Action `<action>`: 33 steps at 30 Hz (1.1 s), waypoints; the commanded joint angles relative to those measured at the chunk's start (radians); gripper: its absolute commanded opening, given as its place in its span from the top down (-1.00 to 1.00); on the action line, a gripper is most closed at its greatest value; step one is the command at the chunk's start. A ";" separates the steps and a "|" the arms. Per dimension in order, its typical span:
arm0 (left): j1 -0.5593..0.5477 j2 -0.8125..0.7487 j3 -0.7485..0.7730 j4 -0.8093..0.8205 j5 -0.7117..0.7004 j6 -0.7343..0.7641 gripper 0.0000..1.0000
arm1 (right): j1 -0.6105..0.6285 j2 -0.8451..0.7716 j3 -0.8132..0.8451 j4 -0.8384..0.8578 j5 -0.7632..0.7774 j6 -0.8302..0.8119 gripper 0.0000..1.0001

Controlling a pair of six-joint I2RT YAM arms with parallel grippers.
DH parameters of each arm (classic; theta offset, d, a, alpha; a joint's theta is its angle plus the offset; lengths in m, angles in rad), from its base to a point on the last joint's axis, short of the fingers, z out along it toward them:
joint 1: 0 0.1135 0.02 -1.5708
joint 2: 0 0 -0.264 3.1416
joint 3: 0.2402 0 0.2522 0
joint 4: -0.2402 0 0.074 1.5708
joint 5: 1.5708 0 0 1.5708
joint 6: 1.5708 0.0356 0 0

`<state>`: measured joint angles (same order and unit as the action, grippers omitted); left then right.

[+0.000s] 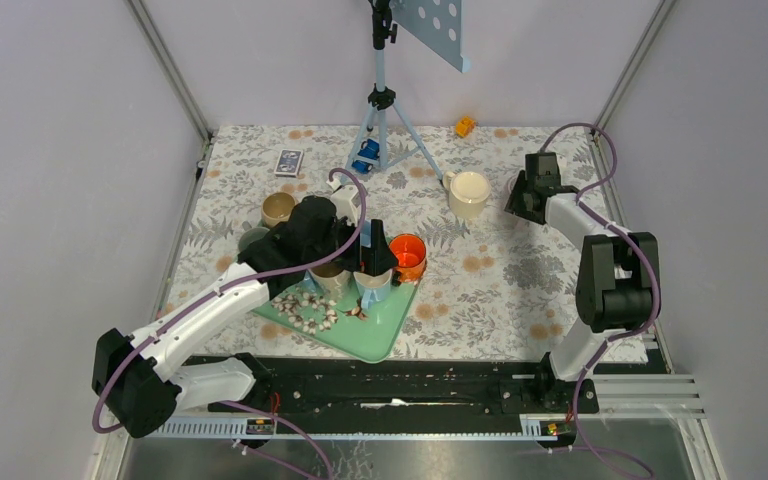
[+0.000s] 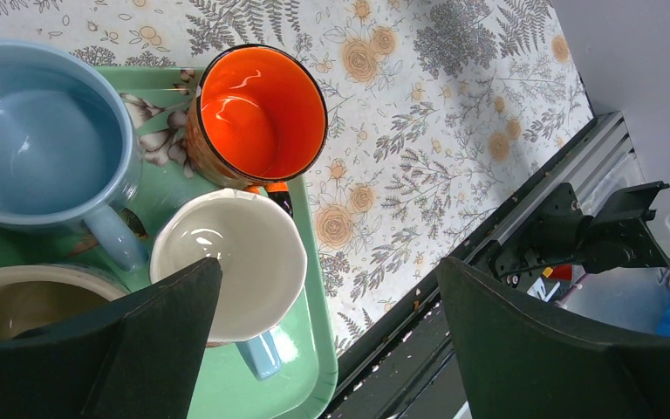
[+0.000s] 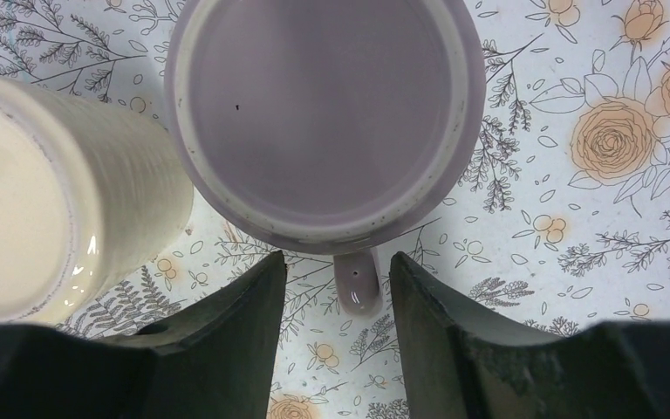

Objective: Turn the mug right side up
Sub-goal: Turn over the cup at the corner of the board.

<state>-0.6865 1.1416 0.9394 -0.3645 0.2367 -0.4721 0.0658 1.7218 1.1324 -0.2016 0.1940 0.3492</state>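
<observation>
A lilac mug point(image 3: 323, 113) stands on the flowered cloth and fills the top of the right wrist view. It shows a flat lilac face inside a raised ring, which looks like its base turned up. Its handle point(image 3: 355, 286) points toward my right gripper point(image 3: 338, 262), which is open, with one finger on each side of the handle and apart from it. In the top view the right gripper point(image 1: 526, 198) hides this mug. My left gripper point(image 2: 329, 266) is open and empty above the green tray point(image 2: 257, 388), also seen in the top view point(image 1: 364, 255).
A cream mug point(image 1: 468, 192) stands upside down close left of the lilac mug point(image 3: 44, 201). The tray holds an orange mug point(image 2: 262, 113), a blue mug point(image 2: 39, 131) and a white-lined mug point(image 2: 231, 262). A tripod point(image 1: 385, 110) stands at the back; a beige mug point(image 1: 278, 208) on the left.
</observation>
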 commanded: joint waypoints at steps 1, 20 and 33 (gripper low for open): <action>0.008 0.004 -0.008 0.051 0.018 -0.005 -0.98 | 0.009 0.011 0.026 0.008 0.037 -0.027 -0.06; 0.007 0.006 -0.011 0.052 0.021 -0.007 -0.97 | 0.045 0.036 0.014 0.043 0.134 -0.059 0.20; 0.007 0.013 -0.012 0.058 0.027 -0.009 -0.97 | 0.055 0.042 -0.022 0.087 0.160 -0.064 0.27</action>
<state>-0.6857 1.1481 0.9375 -0.3637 0.2443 -0.4763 0.1097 1.7531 1.1114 -0.1509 0.3065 0.2993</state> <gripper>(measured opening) 0.988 0.372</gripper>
